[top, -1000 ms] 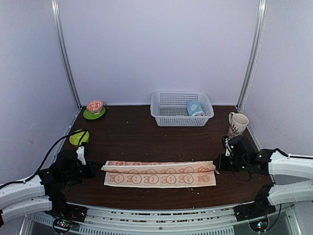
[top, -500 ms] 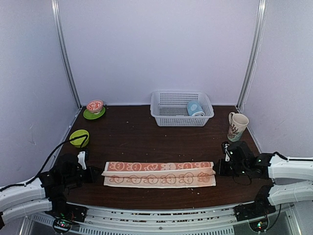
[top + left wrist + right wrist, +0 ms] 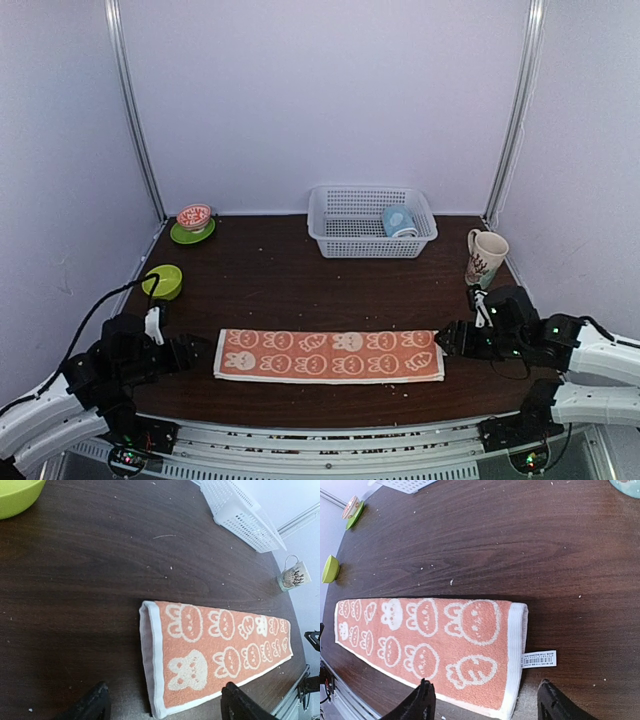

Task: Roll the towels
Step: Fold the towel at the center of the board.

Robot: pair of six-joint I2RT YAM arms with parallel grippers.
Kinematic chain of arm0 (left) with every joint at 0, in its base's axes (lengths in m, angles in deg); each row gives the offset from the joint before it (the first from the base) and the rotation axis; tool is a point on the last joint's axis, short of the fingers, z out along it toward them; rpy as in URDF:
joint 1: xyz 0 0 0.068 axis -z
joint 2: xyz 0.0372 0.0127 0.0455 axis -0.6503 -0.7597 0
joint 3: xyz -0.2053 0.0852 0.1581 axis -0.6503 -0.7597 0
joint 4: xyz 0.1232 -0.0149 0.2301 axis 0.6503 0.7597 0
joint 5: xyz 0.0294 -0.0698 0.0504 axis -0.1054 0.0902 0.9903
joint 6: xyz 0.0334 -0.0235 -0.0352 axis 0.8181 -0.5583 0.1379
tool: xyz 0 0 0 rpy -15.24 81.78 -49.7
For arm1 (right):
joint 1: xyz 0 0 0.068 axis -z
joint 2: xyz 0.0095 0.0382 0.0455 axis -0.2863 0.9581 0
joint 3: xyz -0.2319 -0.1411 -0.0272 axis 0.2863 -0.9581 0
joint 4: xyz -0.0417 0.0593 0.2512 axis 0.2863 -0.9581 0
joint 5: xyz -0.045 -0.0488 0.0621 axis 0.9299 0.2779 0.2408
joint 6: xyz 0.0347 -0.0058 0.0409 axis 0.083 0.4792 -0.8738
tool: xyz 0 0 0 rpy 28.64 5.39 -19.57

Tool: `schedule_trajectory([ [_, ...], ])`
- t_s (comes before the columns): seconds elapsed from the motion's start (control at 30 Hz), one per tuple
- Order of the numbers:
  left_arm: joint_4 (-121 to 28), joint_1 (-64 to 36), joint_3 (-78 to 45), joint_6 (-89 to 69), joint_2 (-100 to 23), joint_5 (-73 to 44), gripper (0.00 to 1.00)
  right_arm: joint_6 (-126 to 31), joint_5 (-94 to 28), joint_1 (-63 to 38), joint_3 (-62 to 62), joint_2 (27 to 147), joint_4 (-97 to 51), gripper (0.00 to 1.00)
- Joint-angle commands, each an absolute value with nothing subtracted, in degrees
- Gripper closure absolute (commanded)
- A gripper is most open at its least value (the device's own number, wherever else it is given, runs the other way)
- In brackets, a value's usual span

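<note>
An orange-red towel [image 3: 330,355] with white bunny figures lies flat on the dark table as a long folded strip, running left to right near the front edge. My left gripper [image 3: 197,352] sits just off the strip's left end, open, fingers [image 3: 95,706] straddling the towel [image 3: 215,645] corner with nothing between them. My right gripper [image 3: 444,342] is open at the right end, where the towel [image 3: 445,640] shows its white hem and a barcode tag [image 3: 538,658]. Both grippers [image 3: 165,709] [image 3: 485,702] are clear of the cloth.
A white basket [image 3: 335,215] stands at the back centre with a light blue object [image 3: 398,222] inside. A patterned mug [image 3: 486,255] is at the right. A green bowl [image 3: 163,281] and a green saucer with a red bowl [image 3: 193,222] are at the left.
Both grippers were shut on the towel's ends; they brought the upper layer toward the front edge, then opened and backed off. The strip now lies evenly doubled.
</note>
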State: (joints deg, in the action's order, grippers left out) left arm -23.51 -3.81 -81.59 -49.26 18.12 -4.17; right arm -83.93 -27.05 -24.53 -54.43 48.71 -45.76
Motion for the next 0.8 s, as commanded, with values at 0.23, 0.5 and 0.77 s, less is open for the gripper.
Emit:
schedule_trajectory([
  [0.23, -36.98, -2.94, -63.77, -47.76, -14.74, -14.00, 0.62, -81.75, -33.80, -28.04, -41.70, 69.54, -45.36, 0.59],
  [0.5, -44.87, 2.50, -61.50, -47.22, -33.57, -21.53, 0.82, -86.22, -35.32, -29.19, -48.50, 75.26, -40.96, 0.62],
  [0.77, -44.51, 2.62, -69.27, -49.15, -34.03, -19.57, 0.95, -88.01, -33.31, -29.10, -49.82, 74.36, -43.13, 0.57],
])
